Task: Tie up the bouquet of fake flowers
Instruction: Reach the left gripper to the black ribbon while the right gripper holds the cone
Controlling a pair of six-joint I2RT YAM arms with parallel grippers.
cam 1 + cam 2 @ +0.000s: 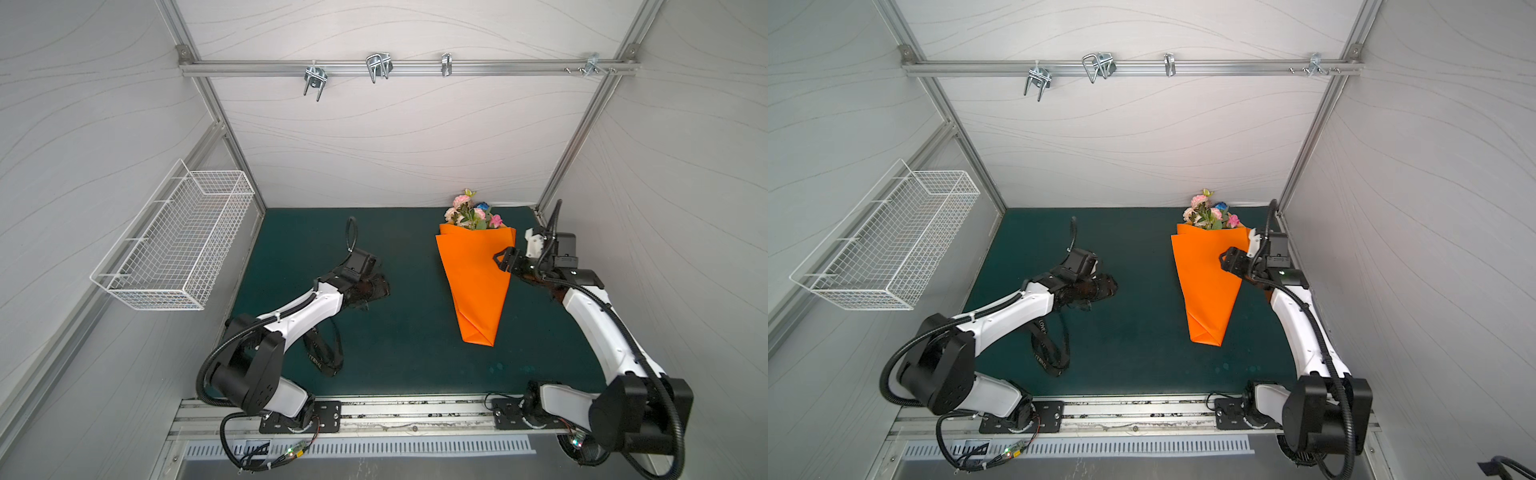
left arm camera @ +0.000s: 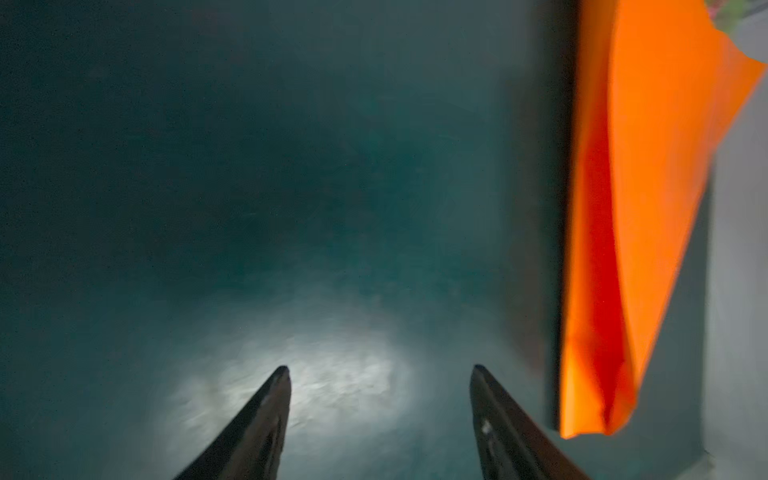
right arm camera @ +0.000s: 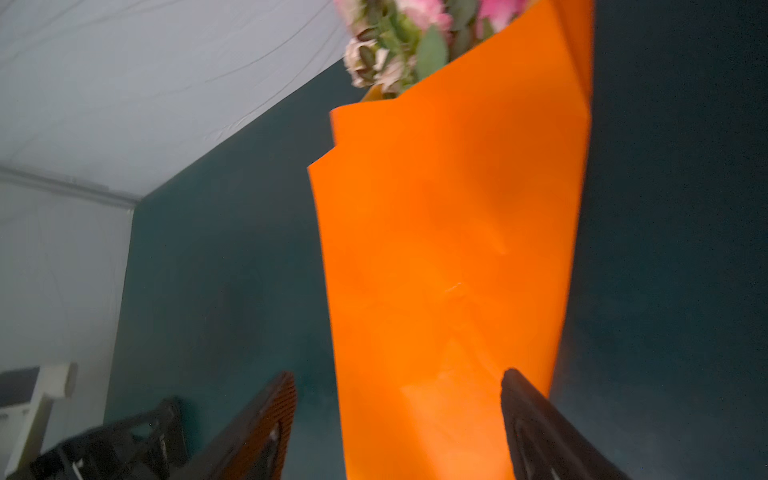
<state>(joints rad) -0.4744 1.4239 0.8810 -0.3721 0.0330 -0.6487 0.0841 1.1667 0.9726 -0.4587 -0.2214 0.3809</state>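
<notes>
Orange wrapping paper [image 1: 473, 282] cones the bouquet of fake flowers [image 1: 471, 212], blooms at its wide end. Right gripper [image 3: 400, 372] hovers splayed over the cone; left gripper [image 2: 380, 368], splayed and empty, sits well off it near the black ribbon [image 1: 328, 361], probably best pinched by one end.

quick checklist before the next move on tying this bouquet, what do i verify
1. Left gripper open and empty: ok.
2. Right gripper open, nothing pinched, at the orange wrapping paper's edge: ok.
3. Paper folded around the bouquet of fake flowers: ok.
4. Black ribbon tied around it: not ok, it lies loose on the mat.
5. Ribbon ends free to grab: cannot tell, the left arm covers part.
</notes>
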